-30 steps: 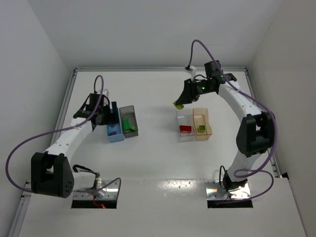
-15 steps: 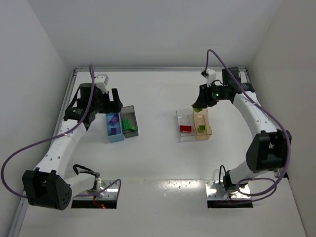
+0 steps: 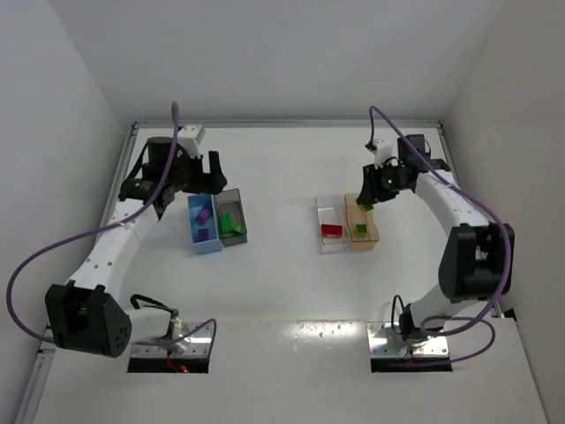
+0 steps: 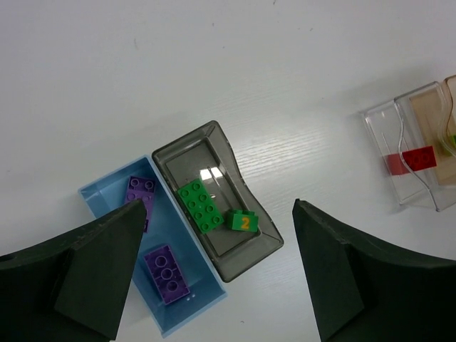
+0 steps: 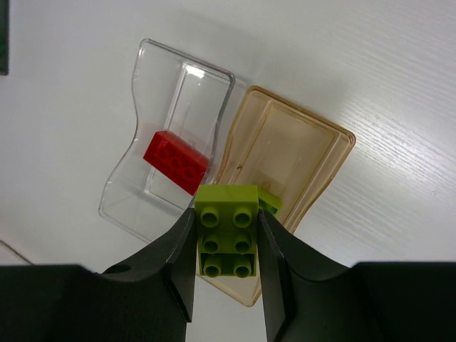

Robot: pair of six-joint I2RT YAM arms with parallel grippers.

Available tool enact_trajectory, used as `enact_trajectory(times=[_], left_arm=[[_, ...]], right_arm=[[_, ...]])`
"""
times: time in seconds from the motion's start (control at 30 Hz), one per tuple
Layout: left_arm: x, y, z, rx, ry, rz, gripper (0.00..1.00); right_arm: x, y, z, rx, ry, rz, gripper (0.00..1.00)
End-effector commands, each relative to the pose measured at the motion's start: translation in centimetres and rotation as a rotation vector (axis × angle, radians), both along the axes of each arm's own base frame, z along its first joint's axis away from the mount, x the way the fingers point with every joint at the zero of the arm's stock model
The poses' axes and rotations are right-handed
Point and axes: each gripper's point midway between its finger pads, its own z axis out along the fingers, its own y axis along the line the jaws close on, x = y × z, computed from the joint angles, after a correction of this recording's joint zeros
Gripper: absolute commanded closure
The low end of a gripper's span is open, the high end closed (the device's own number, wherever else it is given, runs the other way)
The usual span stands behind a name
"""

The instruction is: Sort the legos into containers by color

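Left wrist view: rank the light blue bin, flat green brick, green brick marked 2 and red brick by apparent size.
Largest first:
light blue bin
flat green brick
red brick
green brick marked 2
Last two look close; red sits farther off, so unsure.

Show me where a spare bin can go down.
Widest bare patch: the tabletop between the dark grey bin and the clear bin. Also bare: the near strip in front of all four bins. Crowded: over the tan bin, where the right claw holds a yellow-green brick.
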Motion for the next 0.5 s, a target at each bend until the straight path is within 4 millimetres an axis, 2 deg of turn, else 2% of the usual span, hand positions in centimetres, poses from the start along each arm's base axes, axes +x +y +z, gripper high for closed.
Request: enact_trajectory(times=[0.0, 0.1, 0.33, 0.47], left_arm=[[0.9, -0.3, 1.3, 0.012, -0.044, -0.014, 0.09], [0.8, -0.1, 1.1, 0.018, -0.035, -0.006, 0.08], [0.9, 0.2, 1.1, 0.028, -0.037, 0.009, 0.07], [0.9, 0.2, 0.3, 0.031, -0.017, 0.009, 0.07]], right_arm=[[1.6, -0.3, -0.7, -0.005, -0.024, -0.018, 0.93], [1.8, -0.4, -2.3, -0.014, 0.012, -0.023, 0.9], [2.2, -1.1, -3.4, -0.047, 0.015, -0.053, 0.72], [1.7, -0.9, -4.1, -0.058, 0.042, -0.049, 0.63]])
